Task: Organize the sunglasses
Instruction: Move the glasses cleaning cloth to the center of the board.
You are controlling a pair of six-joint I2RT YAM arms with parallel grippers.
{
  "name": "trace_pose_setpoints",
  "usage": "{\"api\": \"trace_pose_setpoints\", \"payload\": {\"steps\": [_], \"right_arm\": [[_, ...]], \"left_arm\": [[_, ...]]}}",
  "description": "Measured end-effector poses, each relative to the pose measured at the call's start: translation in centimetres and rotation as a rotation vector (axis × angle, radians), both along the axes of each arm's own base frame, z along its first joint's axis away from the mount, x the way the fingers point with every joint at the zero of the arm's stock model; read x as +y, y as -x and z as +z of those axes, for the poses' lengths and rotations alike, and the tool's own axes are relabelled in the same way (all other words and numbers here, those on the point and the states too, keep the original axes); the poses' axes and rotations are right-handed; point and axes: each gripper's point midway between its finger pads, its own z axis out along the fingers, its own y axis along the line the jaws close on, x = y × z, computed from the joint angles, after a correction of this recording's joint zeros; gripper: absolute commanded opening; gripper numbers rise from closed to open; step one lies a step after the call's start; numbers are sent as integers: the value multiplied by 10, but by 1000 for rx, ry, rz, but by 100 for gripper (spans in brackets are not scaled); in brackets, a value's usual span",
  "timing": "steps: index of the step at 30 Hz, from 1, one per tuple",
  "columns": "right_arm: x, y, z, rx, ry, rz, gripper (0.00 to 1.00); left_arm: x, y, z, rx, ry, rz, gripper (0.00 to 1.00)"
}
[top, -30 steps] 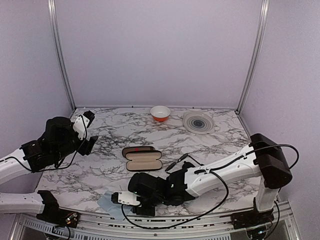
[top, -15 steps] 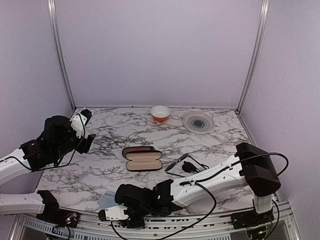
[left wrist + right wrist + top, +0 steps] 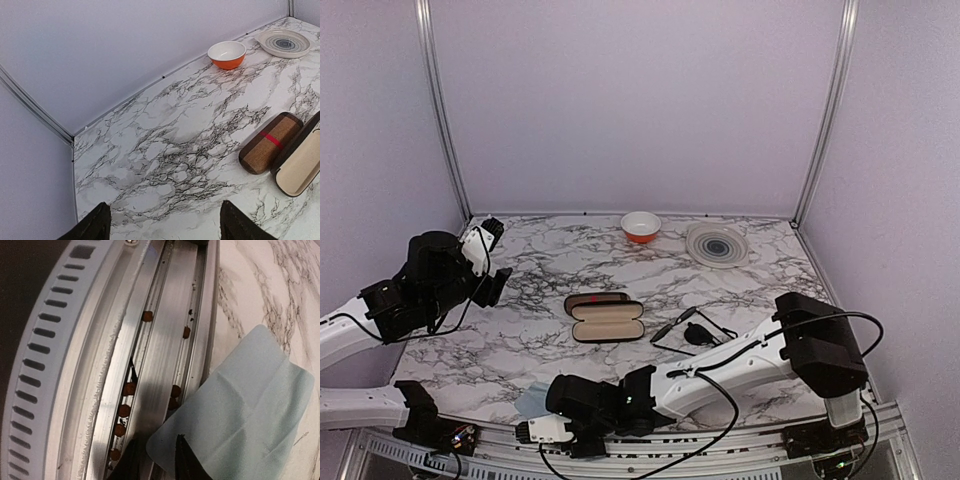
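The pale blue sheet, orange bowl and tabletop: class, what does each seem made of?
Pale blue sheet: probably soft matt cloth; a fold crease shows.
Orange bowl: ceramic or plastic; smooth, white inside.
Tabletop: marble-look, possibly laminate; flat, grey-veined white surface.

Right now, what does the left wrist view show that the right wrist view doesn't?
Left wrist only: the orange bowl, the ringed plate, the brown plaid case and the open case with its beige lining. Right wrist only: the pale blue cloth overhanging the table's near edge, and the aluminium rail beside it. Both: the marble tabletop. Neither shows the sunglasses.
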Motion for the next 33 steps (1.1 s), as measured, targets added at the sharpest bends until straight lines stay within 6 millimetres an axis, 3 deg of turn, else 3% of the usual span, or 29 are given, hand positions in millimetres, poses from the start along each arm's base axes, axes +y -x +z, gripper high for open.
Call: {"api": "trace_pose_setpoints", "payload": {"steps": [6,11,23,27,33], "right_arm": [[0,-13,-1,6,-3,-37,13],[0,-16,-2,22,-3,-40,0],[1,-16,-3,29,-25,-45,0],[-8,-19,-2,34,-32,-61,0],[-28,-59,0,-9,-23,-163,0]], "left_arm": [[0,0,0,0,0,-1,75],[0,0,0,0,0,-1,75],[-1,0,-1,3,-1,-2,75],[-2,0,-3,9,-2,-6,75],[-5,1,-4,15,4,-24,75]]}}
